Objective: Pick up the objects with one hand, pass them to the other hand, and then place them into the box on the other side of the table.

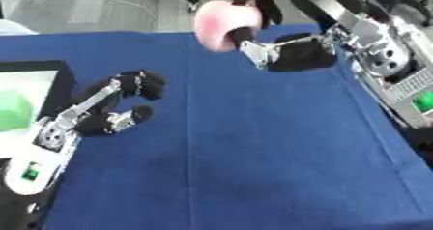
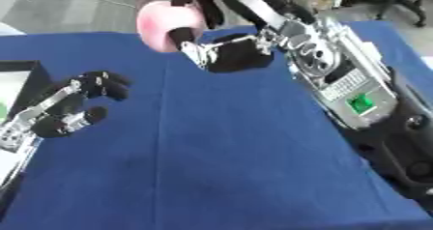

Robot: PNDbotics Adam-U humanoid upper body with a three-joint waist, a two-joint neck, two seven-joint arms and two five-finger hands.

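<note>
A pink rounded object hangs above the far middle of the blue table, with my right hand curled round its right side. My left hand hovers open over the table's left part, fingers relaxed and thumb apart, holding nothing. It stays well clear of the pink object, lower and to the left. At the left edge stands a box with black walls and a pale inside, where something green lies.
The table's right edge runs diagonally beside my right forearm. Grey floor and dark chair legs lie beyond the far edge.
</note>
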